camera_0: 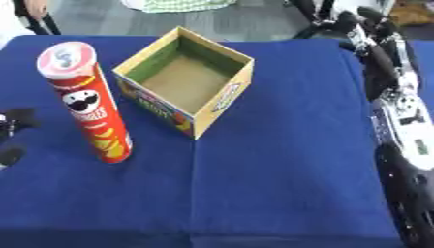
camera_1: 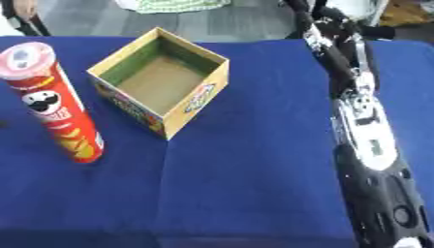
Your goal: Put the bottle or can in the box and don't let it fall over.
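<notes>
The right arm point(camera_1: 366, 140) is showing as a long, jointed limb of glossy black shells broken by silver-white joint sections with small dark markings. At the bench's left edge, black rounded parts of the left robot hand point(camera_0: 15, 121) are showing.

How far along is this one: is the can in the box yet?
Nothing is done yet. The red can stands upright on the blue table, left of the open, empty box. No hand holds it; the left hand shows only at the left edge. Grasping, lifting and placing all remain.

red can point(camera_0: 87, 104) upright, just left of open box point(camera_0: 188, 80).
</notes>
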